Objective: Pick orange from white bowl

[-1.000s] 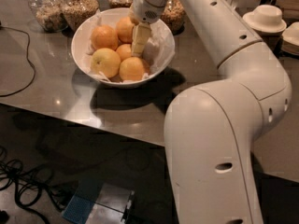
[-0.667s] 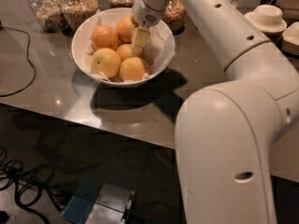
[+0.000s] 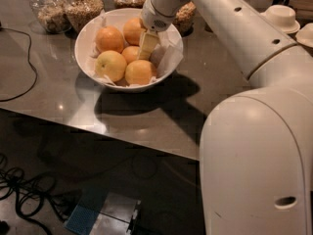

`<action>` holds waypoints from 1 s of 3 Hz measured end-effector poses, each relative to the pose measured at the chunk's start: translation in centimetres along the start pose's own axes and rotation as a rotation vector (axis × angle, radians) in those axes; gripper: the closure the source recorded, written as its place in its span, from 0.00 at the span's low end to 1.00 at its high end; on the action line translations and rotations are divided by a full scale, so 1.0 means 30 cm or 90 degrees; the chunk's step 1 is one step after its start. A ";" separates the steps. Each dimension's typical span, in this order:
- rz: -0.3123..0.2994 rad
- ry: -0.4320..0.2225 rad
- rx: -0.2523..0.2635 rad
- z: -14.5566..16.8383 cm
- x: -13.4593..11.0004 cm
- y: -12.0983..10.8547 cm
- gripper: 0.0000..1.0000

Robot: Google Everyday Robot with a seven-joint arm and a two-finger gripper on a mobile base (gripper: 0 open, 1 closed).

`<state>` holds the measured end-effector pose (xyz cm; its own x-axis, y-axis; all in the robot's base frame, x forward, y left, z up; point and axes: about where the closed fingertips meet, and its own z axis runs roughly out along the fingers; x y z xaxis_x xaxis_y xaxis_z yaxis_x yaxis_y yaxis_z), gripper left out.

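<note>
The white bowl stands on the grey table, lined with crumpled white paper, and holds several oranges. One orange lies at the back left, another at the front right. My gripper reaches down into the bowl from the right. It sits among the oranges, just above the middle orange and next to the back orange. Its tips are partly hidden between the fruit.
Glass jars of grains stand just behind the bowl. Stacked small white dishes are at the back right. A black cable lies on the table at the left. My bulky arm fills the right foreground. Cables and a box lie on the floor.
The gripper stays in the bowl and has dipped slightly lower among the oranges. The big arm segment in the foreground has swung to the right. The oranges have not moved.
</note>
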<state>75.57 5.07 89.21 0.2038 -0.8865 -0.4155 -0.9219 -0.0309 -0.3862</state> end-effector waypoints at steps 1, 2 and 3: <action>0.023 -0.009 0.042 -0.060 0.004 0.006 0.98; 0.025 -0.010 0.046 -0.072 -0.001 0.003 1.00; 0.050 -0.019 0.091 -0.122 -0.015 0.006 1.00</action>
<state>74.12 3.79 92.34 0.1444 -0.8697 -0.4720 -0.8792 0.1061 -0.4644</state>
